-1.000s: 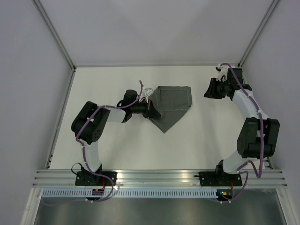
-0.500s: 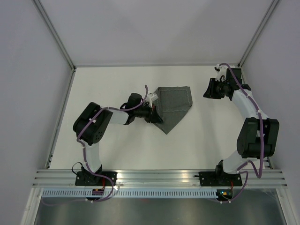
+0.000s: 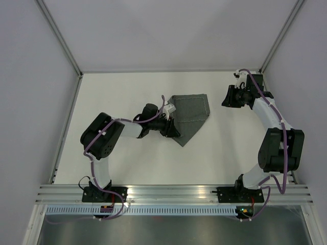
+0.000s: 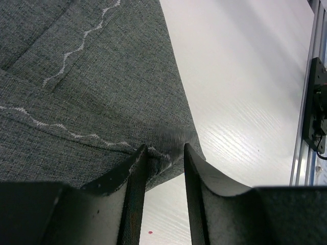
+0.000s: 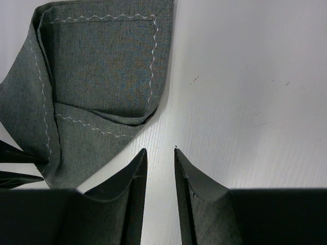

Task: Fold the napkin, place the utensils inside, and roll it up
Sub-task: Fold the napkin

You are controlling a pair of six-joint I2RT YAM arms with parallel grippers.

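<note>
Left gripper (image 3: 172,130) low on smooth white table (image 3: 122,92), fingers slightly parted (cloth edge between tips), dark grey woven napkin (image 3: 190,113) folded flat mid-table, tapered point nearward, straight hem far, right gripper (image 3: 226,98) beyond, narrowly parted, empty

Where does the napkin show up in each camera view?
Top external: napkin just right of picture centre.
Left wrist: napkin fills the upper left.
Right wrist: napkin in the upper left.
Shared landmark: left pincer at the napkin's edge, seen in all three.
</note>
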